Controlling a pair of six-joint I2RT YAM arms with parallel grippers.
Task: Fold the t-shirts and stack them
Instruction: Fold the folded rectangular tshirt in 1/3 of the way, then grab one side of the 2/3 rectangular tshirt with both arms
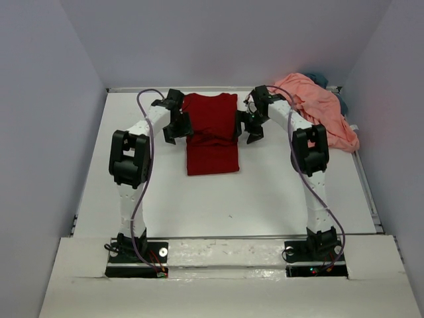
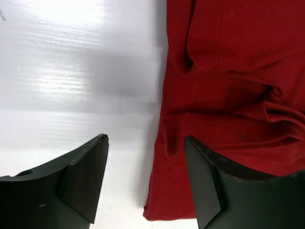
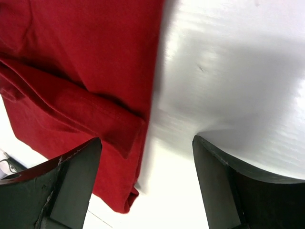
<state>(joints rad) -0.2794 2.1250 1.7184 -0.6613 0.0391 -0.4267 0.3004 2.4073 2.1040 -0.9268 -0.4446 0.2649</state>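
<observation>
- The dark red t-shirt lies flat on the white worktop, a little toward 12 o'clock from the middle in the top view
- It has the form of a narrow rectangle, with the long side going from 12 to 6 o'clock, and its side parts are folded inward
- The left end effector is at the 9 o'clock edge of this shirt, and its two fingers are spread apart and hold nothing
- In the left wrist view the left end effector stands across the edge of the dark red t-shirt: one finger is over the red cloth, the other over bare worktop
- The right end effector is at the 3 o'clock edge of the same shirt, also spread wide and with nothing between the fingers
- In the right wrist view the right end effector stands across the edge in the same way, and the dark red t-shirt shows a folded layer with some creases
- I cannot tell if the fingertips touch the cloth or the worktop
- The salmon pink t-shirt lies crumpled in a heap in the far corner, at about 2 o'clock, well apart from the red one
- The slate blue-grey t-shirt is mostly hidden under the pink heap; only small parts show at the edges of the heap
</observation>
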